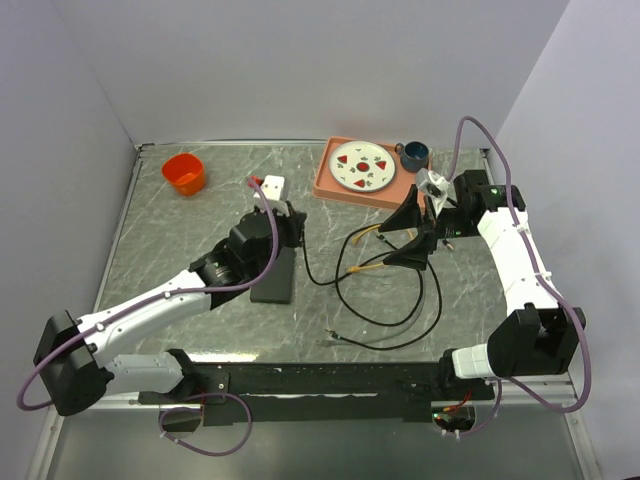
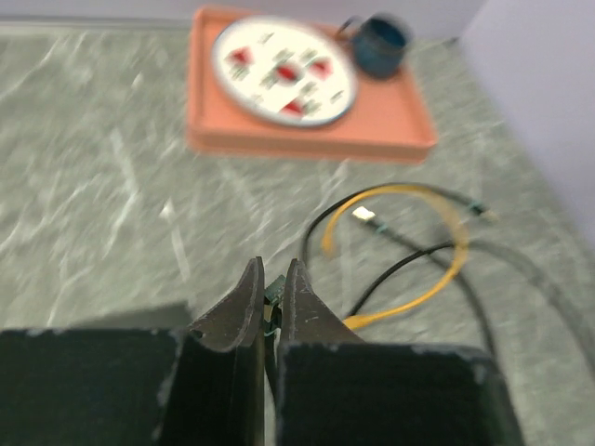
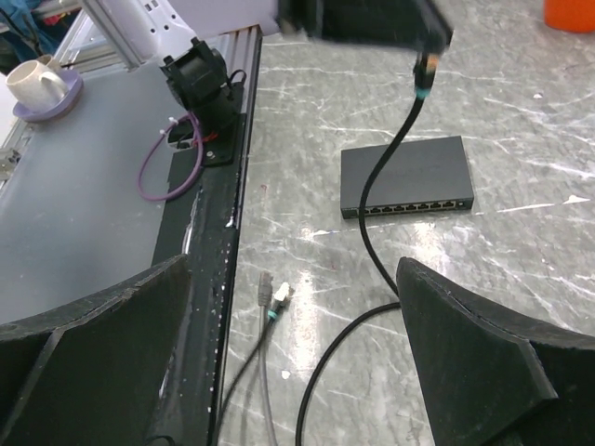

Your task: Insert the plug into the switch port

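The flat black switch (image 3: 406,172) lies on the marble table with its row of ports (image 3: 409,206) along the long side facing the right wrist camera. It also shows in the top view (image 1: 274,278), partly under the left arm. My left gripper (image 2: 271,279) is shut on a plug with a teal boot (image 2: 272,294) on a black cable (image 3: 386,172). In the right wrist view it holds the plug (image 3: 423,72) above and behind the switch. My right gripper (image 1: 397,234) is wide open and empty over the loose cables.
Black (image 1: 385,318) and yellow (image 2: 437,279) cables loop mid-table, with two loose plugs (image 3: 271,297) near the front rail. A salmon tray (image 1: 335,185) with a plate and a blue mug (image 1: 415,153) stands at the back, and an orange cup (image 1: 184,173) at back left.
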{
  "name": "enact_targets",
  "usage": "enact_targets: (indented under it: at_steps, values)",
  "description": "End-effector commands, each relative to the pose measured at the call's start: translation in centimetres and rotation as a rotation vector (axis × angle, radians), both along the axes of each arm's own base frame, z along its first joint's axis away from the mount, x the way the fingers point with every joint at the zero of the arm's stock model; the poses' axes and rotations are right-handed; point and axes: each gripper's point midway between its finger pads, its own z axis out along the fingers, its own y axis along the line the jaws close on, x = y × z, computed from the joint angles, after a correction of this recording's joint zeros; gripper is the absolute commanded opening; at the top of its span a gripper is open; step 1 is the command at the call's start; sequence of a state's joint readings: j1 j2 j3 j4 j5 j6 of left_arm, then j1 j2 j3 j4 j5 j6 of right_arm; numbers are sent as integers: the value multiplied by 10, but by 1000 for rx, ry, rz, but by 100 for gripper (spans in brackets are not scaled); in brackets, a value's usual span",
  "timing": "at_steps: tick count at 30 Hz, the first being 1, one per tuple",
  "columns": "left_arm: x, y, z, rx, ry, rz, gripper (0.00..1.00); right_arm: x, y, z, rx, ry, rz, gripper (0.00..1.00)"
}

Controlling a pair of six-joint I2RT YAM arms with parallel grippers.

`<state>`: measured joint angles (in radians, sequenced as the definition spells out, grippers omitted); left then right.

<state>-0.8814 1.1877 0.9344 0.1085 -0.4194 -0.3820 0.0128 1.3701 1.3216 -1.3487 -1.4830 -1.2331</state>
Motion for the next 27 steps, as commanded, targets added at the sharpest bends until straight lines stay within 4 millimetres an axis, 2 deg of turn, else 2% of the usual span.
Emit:
enact_targets:
  at_steps: [1, 8, 13, 15, 16, 21, 24, 25, 27]
  values:
    - [7, 32, -43, -60, 104, 118, 1, -24, 11, 51, 292, 219, 14, 100]
    - [17, 64, -98, -95, 234, 250, 1, -25, 13, 51, 289, 227, 26, 100]
    - [19, 81, -133, -85, 333, 350, 12, -27, 15, 51, 289, 228, 36, 100]
    - [19, 84, -136, -87, 345, 363, 19, -27, 15, 51, 289, 228, 36, 100]
    - [20, 85, -136, -90, 348, 368, 26, -28, 15, 52, 289, 227, 38, 100]
    - [20, 85, -123, -106, 318, 355, 30, -29, 16, 51, 289, 229, 42, 100]
    - [21, 90, -117, -115, 318, 388, 44, -28, 16, 50, 289, 234, 41, 100]
    - [20, 93, -116, -109, 326, 397, 60, -28, 16, 50, 288, 236, 42, 100]
    - [17, 98, -116, -119, 334, 421, 81, -28, 17, 49, 288, 239, 45, 100]
